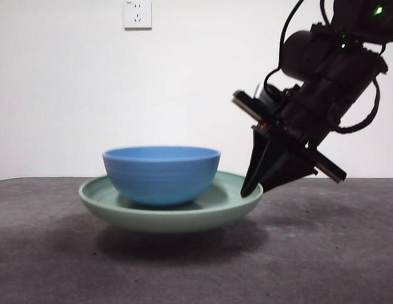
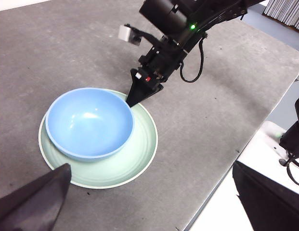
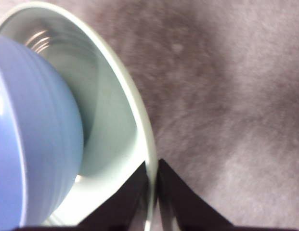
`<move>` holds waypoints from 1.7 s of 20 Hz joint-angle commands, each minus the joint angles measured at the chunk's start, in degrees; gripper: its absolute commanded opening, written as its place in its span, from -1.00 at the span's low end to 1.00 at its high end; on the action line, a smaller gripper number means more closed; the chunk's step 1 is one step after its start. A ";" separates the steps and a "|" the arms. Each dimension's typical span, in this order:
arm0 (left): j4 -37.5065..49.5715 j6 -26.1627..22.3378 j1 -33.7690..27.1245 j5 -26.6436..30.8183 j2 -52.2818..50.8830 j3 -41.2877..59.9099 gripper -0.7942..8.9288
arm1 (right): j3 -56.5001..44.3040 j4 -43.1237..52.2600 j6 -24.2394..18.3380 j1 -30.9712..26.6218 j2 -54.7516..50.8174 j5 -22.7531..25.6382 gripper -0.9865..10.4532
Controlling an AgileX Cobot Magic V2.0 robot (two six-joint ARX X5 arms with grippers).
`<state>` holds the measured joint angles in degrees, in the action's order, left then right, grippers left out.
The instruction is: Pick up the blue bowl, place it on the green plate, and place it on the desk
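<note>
The blue bowl (image 1: 161, 174) sits inside the green plate (image 1: 231, 206), left of the plate's centre. My right gripper (image 1: 252, 187) comes down from the upper right and is shut on the plate's right rim (image 3: 148, 144), one jaw inside and one outside. The plate looks held a little above the desk (image 1: 335, 253), with a shadow beneath it. From the left wrist view, the bowl (image 2: 89, 122), the plate (image 2: 139, 149) and the right gripper (image 2: 132, 100) all show from above. My left gripper (image 2: 149, 211) hangs high over the desk, open and empty.
A white wall with a socket (image 1: 137, 14) stands behind the desk. In the left wrist view the desk's edge (image 2: 226, 168) runs diagonally, with a white surface (image 2: 265, 149) and black equipment (image 2: 293, 139) beyond it.
</note>
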<state>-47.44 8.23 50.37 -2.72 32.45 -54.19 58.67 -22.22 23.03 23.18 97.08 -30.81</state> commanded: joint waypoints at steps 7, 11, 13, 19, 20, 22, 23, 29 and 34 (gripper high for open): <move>0.70 -0.70 0.55 0.17 0.09 -0.81 0.51 | 1.36 3.10 2.01 0.68 7.19 0.22 -0.80; 0.26 -0.70 0.55 0.17 0.09 -0.81 0.51 | 1.36 3.37 0.68 0.68 7.45 2.32 -0.80; 0.26 -0.68 0.55 0.17 0.09 -0.81 0.51 | 1.36 3.17 0.33 0.68 7.45 2.36 -0.80; 0.28 -0.68 0.55 0.17 0.09 -0.81 0.51 | 1.40 2.89 -0.11 0.15 6.69 2.29 -0.37; 0.28 -0.68 0.55 0.17 0.09 -0.81 0.51 | 1.44 2.71 -0.13 -0.22 6.25 2.25 -0.35; 0.28 -0.70 0.55 0.17 0.09 -0.81 0.51 | 1.46 1.99 -0.15 -1.33 4.90 2.47 -0.34; 0.22 -0.70 0.55 0.17 0.09 -0.81 0.51 | 1.46 1.73 -0.11 -1.81 4.26 2.82 -0.34; -1.84 -0.70 0.55 0.17 0.09 -0.81 0.51 | 1.46 -5.77 -3.69 -4.61 -6.54 6.78 0.04; -2.23 -0.68 0.55 0.17 0.09 -0.81 0.51 | 1.46 -16.98 -4.46 -3.54 -22.47 10.56 0.05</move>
<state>-50.24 8.23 50.39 -2.72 32.45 -54.19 59.33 -39.62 19.46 19.27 74.17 -20.08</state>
